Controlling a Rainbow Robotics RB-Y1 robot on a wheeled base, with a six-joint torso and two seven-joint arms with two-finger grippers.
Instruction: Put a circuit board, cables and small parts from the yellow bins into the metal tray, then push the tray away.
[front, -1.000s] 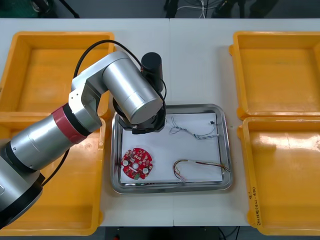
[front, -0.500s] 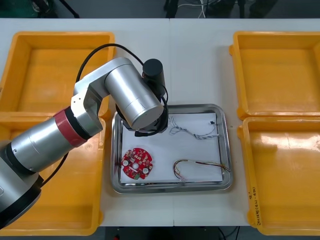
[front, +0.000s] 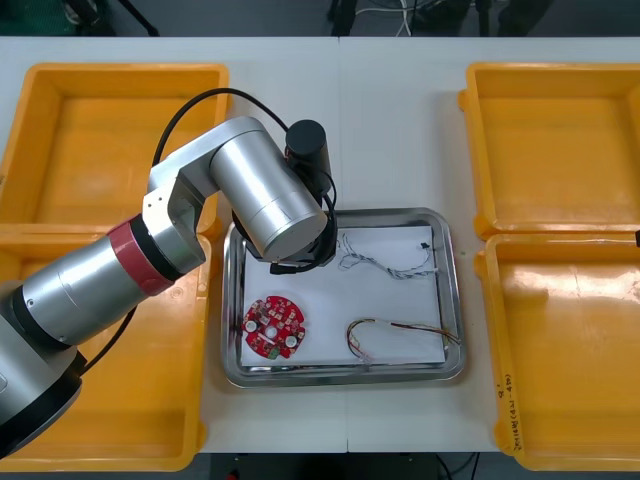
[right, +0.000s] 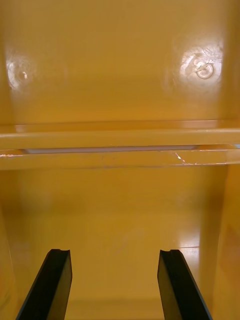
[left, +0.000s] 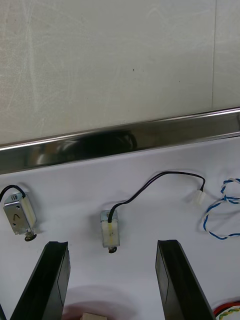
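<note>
My left tool (left: 114, 245) hangs wide open over the far left corner of the tray (left: 120, 142), with a small metal part (left: 110, 231) lying right below it, its black cable (left: 170, 173) trailing aside. The circuit board (front: 273, 327) sits in the tray too. Lowering to push, I could snag that cable and drag the part over the rim. My right tool (right: 114, 252) waits, wide open, above a yellow bin (right: 120, 210).

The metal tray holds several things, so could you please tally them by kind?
Red circuit board: 1
Cables: 2, one blue and white, one red and yellow
Small metal parts with black leads: 2
Total: 5
The open left gripper hovers above the parts; the open right gripper is over a yellow bin.
</note>
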